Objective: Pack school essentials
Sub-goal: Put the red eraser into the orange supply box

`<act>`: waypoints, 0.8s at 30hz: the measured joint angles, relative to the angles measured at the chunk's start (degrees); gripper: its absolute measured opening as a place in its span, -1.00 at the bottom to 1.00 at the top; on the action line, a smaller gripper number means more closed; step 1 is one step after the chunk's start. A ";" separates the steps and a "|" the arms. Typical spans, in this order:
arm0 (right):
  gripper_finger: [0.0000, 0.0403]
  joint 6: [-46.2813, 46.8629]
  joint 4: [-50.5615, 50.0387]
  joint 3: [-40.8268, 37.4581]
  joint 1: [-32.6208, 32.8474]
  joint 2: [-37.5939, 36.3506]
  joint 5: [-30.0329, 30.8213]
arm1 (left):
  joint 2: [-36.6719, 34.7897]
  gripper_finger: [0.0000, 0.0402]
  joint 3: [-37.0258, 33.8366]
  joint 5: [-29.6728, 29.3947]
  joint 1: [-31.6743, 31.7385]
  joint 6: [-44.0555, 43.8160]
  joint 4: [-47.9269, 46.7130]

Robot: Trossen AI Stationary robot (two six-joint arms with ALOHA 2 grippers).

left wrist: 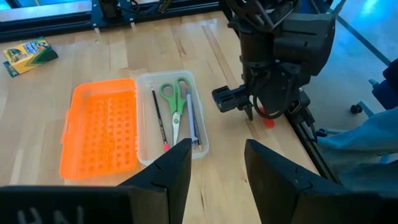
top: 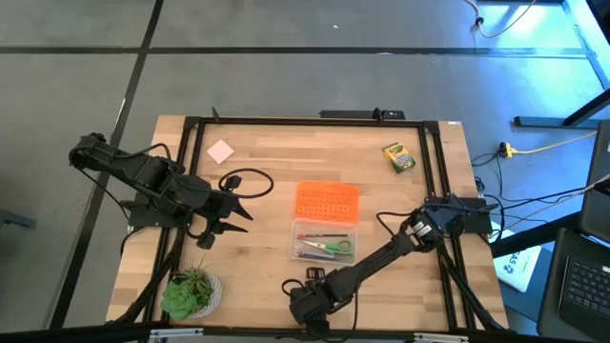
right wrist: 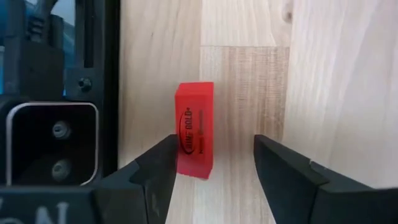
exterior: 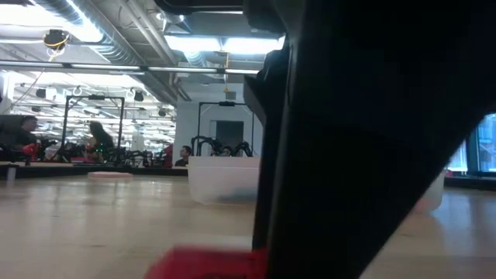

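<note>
1. Over the table's left side I am holding my left gripper [top: 232,211] in the air, fingers apart and carrying nothing, between the potted plant [top: 191,292] and the pink note pad [top: 220,151].
2. At the middle, the clear box [top: 324,241] is sitting open with its orange lid [top: 326,202] flat beside it; inside are lying green scissors [left wrist: 171,102], a purple pen [left wrist: 192,121] and a thin pencil [left wrist: 160,119].
3. At the front edge I am lowering my right gripper [right wrist: 211,167] over the red eraser [right wrist: 195,129], jaws apart, one finger just beside it, nothing gripped. It looks light, firm and slightly rubbery, so I judge its long flat sides the best place to pinch.
4. Far right, the crayon box [top: 398,157] is waiting unpacked.
</note>
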 joint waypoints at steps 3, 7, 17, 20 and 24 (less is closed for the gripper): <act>0.04 -0.69 0.22 -0.02 0.13 0.04 -0.71 | -0.02 -0.29 0.00 0.00 0.00 0.00 0.00; 0.04 -1.68 -0.30 0.55 0.16 0.15 -1.06 | 0.00 -0.29 0.00 0.00 0.00 0.00 0.00; 0.04 -1.40 0.92 0.09 0.39 0.15 -0.73 | 0.00 -0.29 0.00 0.00 0.00 -0.02 0.00; 0.04 -1.39 0.95 0.07 0.40 0.15 0.30 | 0.00 -0.29 0.00 0.00 0.00 -0.02 0.00; 0.04 -1.45 0.95 0.07 0.54 0.24 0.64 | 0.00 -0.29 0.00 0.00 0.02 0.00 0.00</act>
